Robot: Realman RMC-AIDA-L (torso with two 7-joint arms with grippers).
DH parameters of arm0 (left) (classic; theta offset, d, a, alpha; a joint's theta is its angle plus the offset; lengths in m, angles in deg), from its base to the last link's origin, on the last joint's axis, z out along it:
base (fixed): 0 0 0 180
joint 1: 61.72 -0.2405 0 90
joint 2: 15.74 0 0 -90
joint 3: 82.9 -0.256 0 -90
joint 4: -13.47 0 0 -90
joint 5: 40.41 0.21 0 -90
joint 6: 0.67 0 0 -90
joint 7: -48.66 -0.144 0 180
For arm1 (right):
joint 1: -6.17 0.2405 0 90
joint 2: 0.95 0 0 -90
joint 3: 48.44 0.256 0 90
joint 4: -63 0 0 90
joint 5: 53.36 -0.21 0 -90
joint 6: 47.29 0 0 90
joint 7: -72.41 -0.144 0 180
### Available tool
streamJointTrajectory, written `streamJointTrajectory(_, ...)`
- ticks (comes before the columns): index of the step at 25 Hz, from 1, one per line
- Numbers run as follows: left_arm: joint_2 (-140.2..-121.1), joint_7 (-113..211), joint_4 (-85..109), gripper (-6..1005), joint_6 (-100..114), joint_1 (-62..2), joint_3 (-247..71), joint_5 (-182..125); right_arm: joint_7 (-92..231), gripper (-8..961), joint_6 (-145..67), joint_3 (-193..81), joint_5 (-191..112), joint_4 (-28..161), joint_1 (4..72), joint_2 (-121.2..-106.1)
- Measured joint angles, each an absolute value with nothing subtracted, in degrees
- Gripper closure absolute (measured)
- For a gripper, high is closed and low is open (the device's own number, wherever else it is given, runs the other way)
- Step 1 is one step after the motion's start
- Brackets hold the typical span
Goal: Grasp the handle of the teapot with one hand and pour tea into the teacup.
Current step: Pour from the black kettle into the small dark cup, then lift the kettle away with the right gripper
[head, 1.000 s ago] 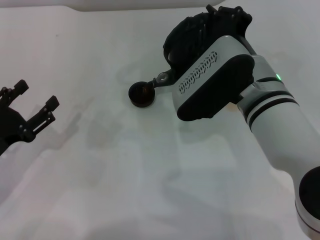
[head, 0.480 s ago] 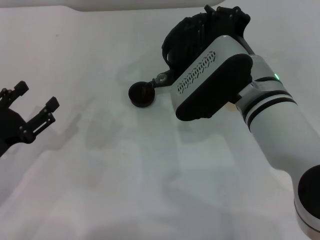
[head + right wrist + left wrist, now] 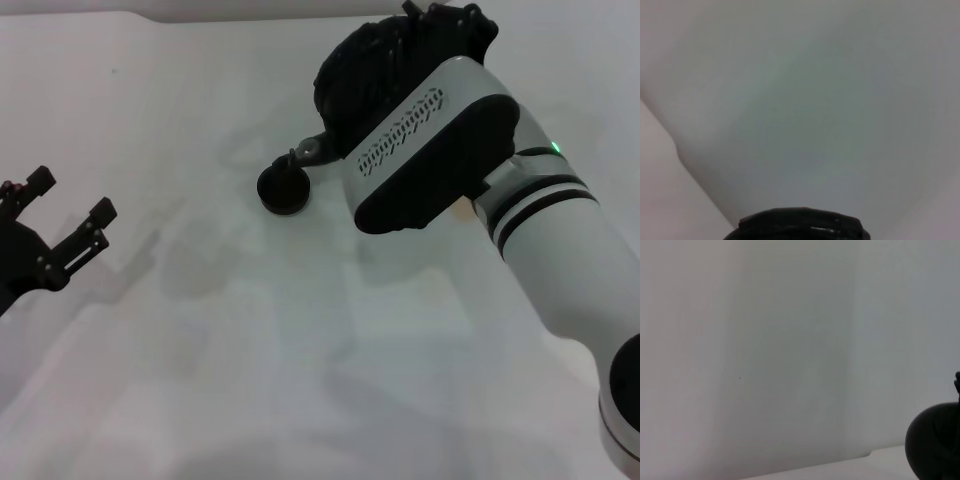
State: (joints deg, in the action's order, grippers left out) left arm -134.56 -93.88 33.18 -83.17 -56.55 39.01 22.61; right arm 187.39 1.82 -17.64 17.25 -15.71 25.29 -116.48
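**Teapot tipped over the cup, right arm doing the work**

Nearest the robot, the right arm's white forearm fills the lower right of the head view and runs up and away to its wrist, which covers most of what it carries. The left gripper (image 3: 68, 218) sits parked at the near left edge of the white table (image 3: 200, 380), its two black fingers spread apart with nothing between them, well apart from the cup; it looks idle because the task needs only one hand.

Farther out, the teacup (image 3: 283, 189) stands on the table, and the spout (image 3: 310, 152) hangs just above its rim. That placement suggests pouring is under way or about to begin, though no stream of tea can be made out. Behind the spout, the teapot (image 3: 360, 75) is lifted off the table and leaned toward the cup, presumably so the liquid runs out of the spout. The right gripper (image 3: 440, 25) is at the pot's top, where the handle should be, but the handle itself and the jaws are hidden by the wrist, so I cannot tell how they stand.

The left wrist view adds only a dark rounded shape (image 3: 935, 440) at its edge, probably the pot or cup. The right wrist view shows a black rim-like edge (image 3: 800, 225) and blank surface, no fingers.
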Motion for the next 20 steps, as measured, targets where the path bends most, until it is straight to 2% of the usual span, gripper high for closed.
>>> streamJointTrajectory(7,-134.48,-94.0,33.1,155,-83.2,-56.6,39.0,22.6,186.3,849,-2.4,-15.2,19.2,-17.7,22.8,-116.07)
streamJointTrajectory(15,-134.48,-94.0,33.1,155,-83.2,-56.5,39.2,22.6,185.9,848,-20.5,-5.0,23.3,-19.9,14.7,-116.15)
streamJointTrajectory(20,-134.48,-94.0,33.1,156,-83.2,-56.4,39.3,22.6,185.4,849,-29.1,0.0,23.8,-20.3,12.9,-116.01)
